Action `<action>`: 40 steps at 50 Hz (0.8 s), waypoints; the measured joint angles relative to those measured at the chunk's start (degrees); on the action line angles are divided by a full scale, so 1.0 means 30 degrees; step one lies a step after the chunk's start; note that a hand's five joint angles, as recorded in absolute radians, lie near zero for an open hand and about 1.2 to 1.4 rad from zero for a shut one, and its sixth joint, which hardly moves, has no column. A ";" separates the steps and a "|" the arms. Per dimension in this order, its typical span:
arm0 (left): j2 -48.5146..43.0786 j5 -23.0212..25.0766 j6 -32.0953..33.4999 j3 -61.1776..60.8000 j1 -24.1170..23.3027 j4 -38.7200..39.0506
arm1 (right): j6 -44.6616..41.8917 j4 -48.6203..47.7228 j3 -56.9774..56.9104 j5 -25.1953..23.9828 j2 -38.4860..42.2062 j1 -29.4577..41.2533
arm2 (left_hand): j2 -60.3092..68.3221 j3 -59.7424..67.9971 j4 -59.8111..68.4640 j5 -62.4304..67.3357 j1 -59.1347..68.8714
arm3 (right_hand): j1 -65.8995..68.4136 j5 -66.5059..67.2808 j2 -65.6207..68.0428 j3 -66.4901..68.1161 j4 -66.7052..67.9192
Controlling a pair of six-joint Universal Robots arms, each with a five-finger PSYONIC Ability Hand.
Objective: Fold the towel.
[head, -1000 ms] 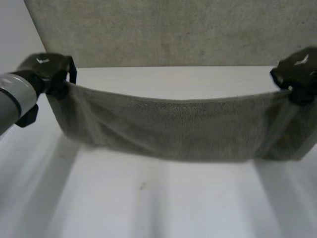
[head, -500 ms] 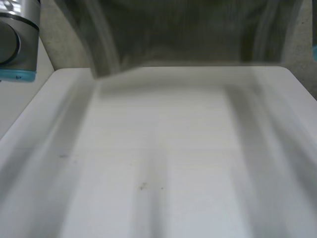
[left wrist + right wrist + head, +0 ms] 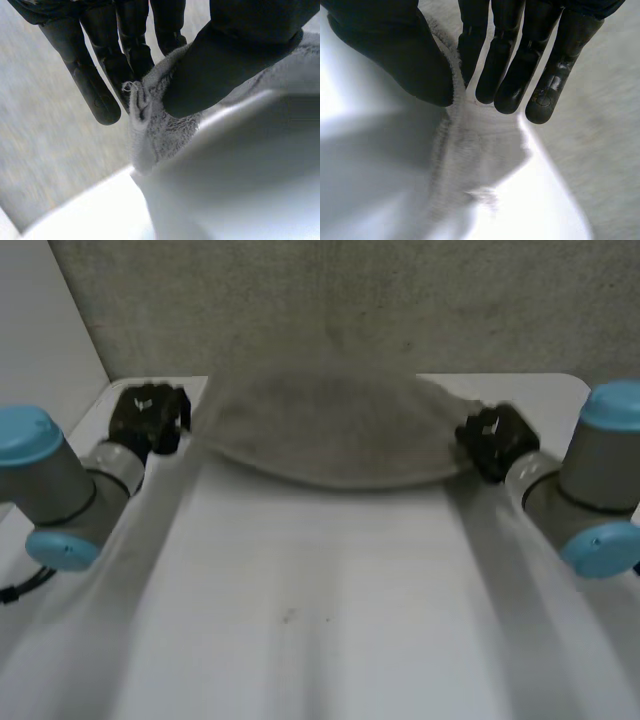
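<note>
Towel (image 3: 330, 435) dropped to far table (image 3: 320, 590) edge (left hand (image 3: 148, 418), right hand (image 3: 495, 440) pinching corners)

Grey tubular left arm (image 3: 62, 478) and right arm (image 3: 600, 465) capped in light blue, black left hand (image 3: 148, 418), black right hand (image 3: 495, 440), thick rounded fingers (image 3: 545, 65)

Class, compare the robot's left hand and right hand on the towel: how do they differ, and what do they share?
The left hand holds the towel's left end; the right hand holds its right end. At the left hand the towel bunches thickly under the thumb; at the right hand it runs as a thin edge between thumb and fingers. Shared: both are black and pinch the towel with nearly straight fingers.
</note>
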 measured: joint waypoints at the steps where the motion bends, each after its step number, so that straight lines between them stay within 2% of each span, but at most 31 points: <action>1: 0.0000 0.0000 0.0000 0.0000 0.0000 0.0000 | 0.0000 0.0000 0.0000 0.0000 0.0000 0.0000 | 0.0000 0.0000 0.0000 0.0000 0.0000 | 0.0000 0.0000 0.0000 0.0000 0.0000; 6: 0.0196 0.0026 0.1088 -0.1606 0.0482 -0.1267 | -0.0787 0.1480 0.1294 0.0058 0.0328 -0.0155 | 0.0000 0.0000 0.0000 0.0000 0.0000 | 0.0000 0.0000 0.0000 0.0000 0.0000; 13: 0.2803 -0.0008 0.3542 -0.3434 0.1479 -0.4578 | -0.1798 0.4570 0.2591 -0.0074 -0.1770 -0.0624 | 0.0000 0.0002 0.0000 0.0000 0.0000 | 0.0000 0.0002 0.0000 -0.0002 0.0000; 14: 0.4492 -0.0015 0.4615 -0.4302 0.2012 -0.6508 | -0.2226 0.6224 0.3201 -0.0201 -0.3070 -0.1002 | 0.0000 0.0002 -0.0002 0.0000 0.0000 | 0.0000 0.0000 0.0000 0.0000 0.0000; 16: 0.4492 -0.0015 0.4615 -0.4302 0.2012 -0.6508 | -0.2226 0.6224 0.3201 -0.0201 -0.3070 -0.1002 | 0.0000 0.0002 -0.0002 0.0000 0.0000 | 0.0000 0.0000 0.0000 0.0000 0.0000; 17: 0.6888 0.0062 0.5600 -0.5295 0.2654 -0.9245 | -0.3025 0.8766 0.3976 -0.0398 -0.4749 -0.1522 | 0.0002 0.0002 0.0000 0.0000 0.0000 | 0.0000 0.0002 0.0002 0.0000 0.0000; 19: 0.7487 0.0107 0.5768 -0.5512 0.2806 -0.9930 | -0.3297 0.9510 0.4162 -0.0455 -0.5148 -0.1644 | 0.0002 0.0002 0.0000 0.0000 0.0000 | 0.0000 0.0002 0.0002 0.0000 0.0000; 22: 1.0235 0.0807 0.6199 -0.6342 0.3429 -1.3055 | -0.4963 1.3407 0.4927 -0.0789 -0.6936 -0.2245 | 0.0002 0.0002 0.0000 0.0000 0.0000 | 0.0000 0.0002 0.0000 0.0000 0.0000; 25: 1.1337 0.1667 0.6223 -0.6639 0.3665 -1.4249 | -0.5791 1.4982 0.4937 -0.1240 -0.7766 -0.2518 | 0.0000 0.0000 -0.0002 0.0000 0.0008 | 0.0000 0.0005 0.0000 0.0000 0.0000; 31: 1.1723 0.2915 0.6087 -0.6666 0.3776 -1.4437 | -0.6064 1.5301 0.4062 -0.2065 -0.8257 -0.2728 | 0.0000 0.0002 0.0000 0.0000 0.0078 | 0.0000 0.0006 0.0000 0.0000 0.0000; 33: 1.1122 0.3229 0.5971 -0.6401 0.3704 -1.3623 | -0.5651 1.4571 0.3273 -0.2358 -0.7888 -0.2735 | 0.0000 0.0002 0.0000 0.0000 0.0078 | 0.0000 0.0006 0.0000 0.0000 0.0000; 37: 0.9484 0.2919 0.5748 -0.5471 0.3298 -1.2053 | -0.4625 1.2453 0.1558 -0.2299 -0.6137 -0.2523 | 0.0002 0.0002 -0.0002 0.0000 0.0085 | 0.0000 0.0017 0.0000 0.0000 0.0000; 40: 0.7239 0.1968 0.5442 -0.3792 0.2619 -1.0727 | -0.4115 1.0362 0.0325 -0.1747 -0.4499 -0.2126 | 0.0000 0.0000 -0.0002 0.0000 0.0085 | 0.0000 0.0021 0.0000 0.0000 0.0000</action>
